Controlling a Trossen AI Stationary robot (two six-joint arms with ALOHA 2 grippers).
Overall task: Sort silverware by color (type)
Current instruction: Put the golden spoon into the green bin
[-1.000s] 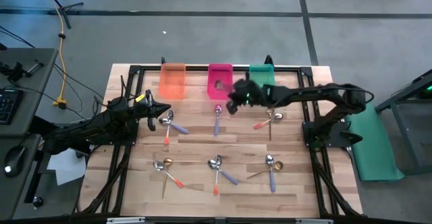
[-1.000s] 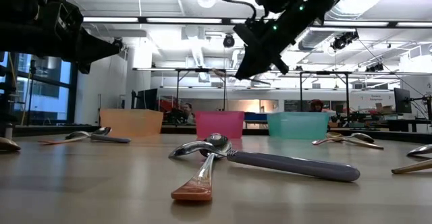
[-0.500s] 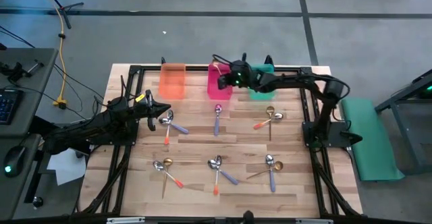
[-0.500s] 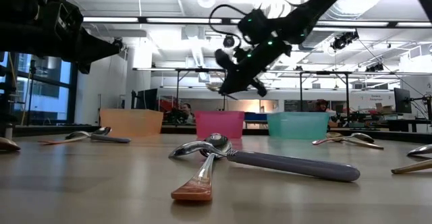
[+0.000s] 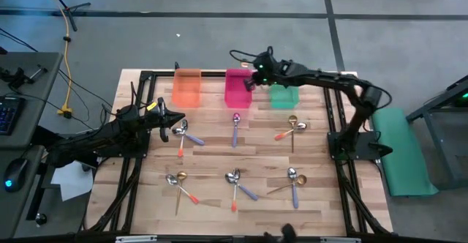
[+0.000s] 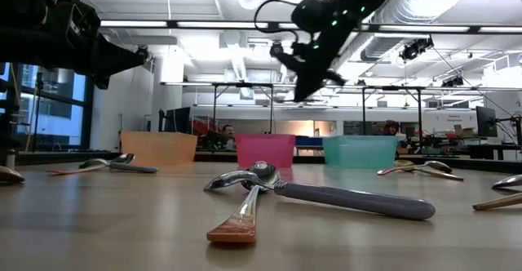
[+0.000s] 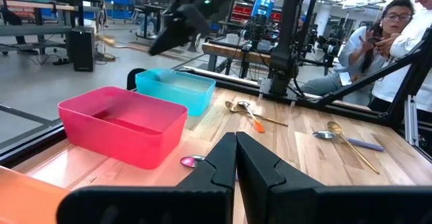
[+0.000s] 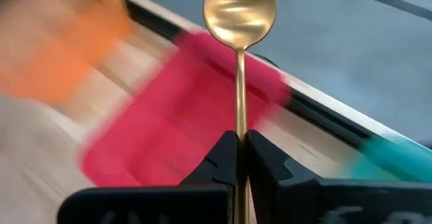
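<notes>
One gold spoon point(image 8: 239, 21) pinched in right hand point(image 8: 238, 143), bowl out front, above pink bin point(image 5: 238, 89). Left hand point(image 7: 236, 158) pressed together, high over counter point(image 5: 219, 151).

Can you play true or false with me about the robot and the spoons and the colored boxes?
1. The right gripper is pinching a gold spoon. True.
2. The pink bin stands between the orange bin and the green bin. True.
3. The left gripper is holding a purple spoon. False: it is shut on nothing, hovering over the table's left side.
4. All the spoons are already in bins. False: many spoons still lie on the wooden table.
5. The right gripper is resting on the table. False: it is up in the air by the pink bin.
</notes>
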